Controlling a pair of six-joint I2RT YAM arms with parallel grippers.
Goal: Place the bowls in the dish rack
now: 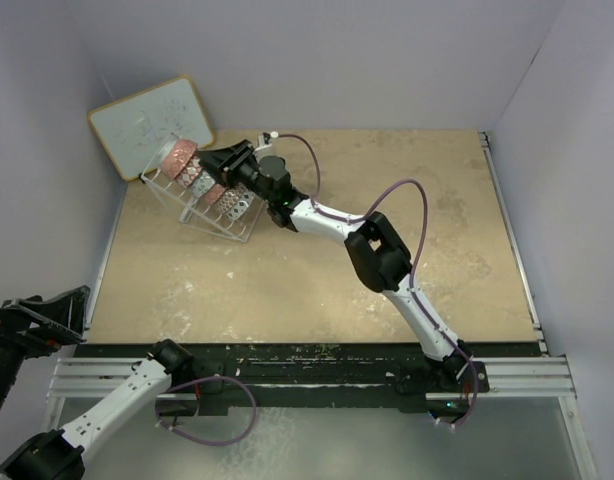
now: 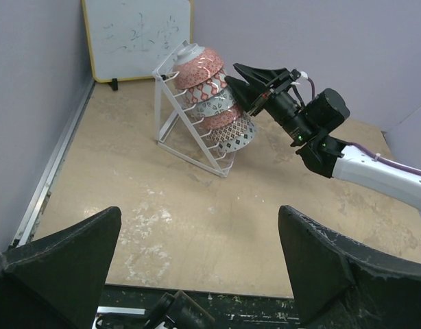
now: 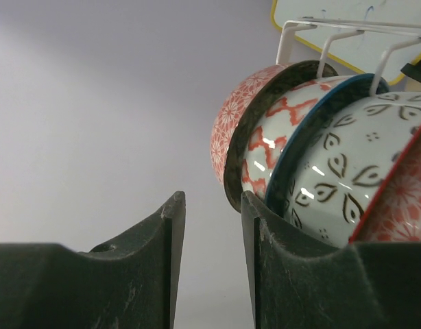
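**Reaching to the Far-Left Corner**

Stretching the right arm (image 1: 387,262) across the table (image 1: 407,180) to the dish rack (image 2: 168,116), and finding that white wire frame sitting in the far-left corner, just in front of a whiteboard (image 1: 152,122) leaning on the wall. Seeing the bowls (image 2: 217,103) lodged in it, standing on edge in a slanting row and pressing one against the next: a pink-red bowl (image 3: 227,116) at the top end, then a red-and-white patterned bowl (image 3: 265,137), then a grey leaf-patterned bowl (image 3: 341,171), with more below (counting at least five, without managing an exact total). Parking the right gripper (image 3: 212,204) just beside the upper bowls, laying one finger (image 3: 293,274) close against a dark rim; touching it or not, impossible to tell. Holding those jaws slightly parted and grasping nothing, with only bare wall showing through the gap. Hanging the left gripper (image 2: 200,212) at the near-left edge of the table, well apart from the rack, with jaws spread wide and likewise gripping nothing.
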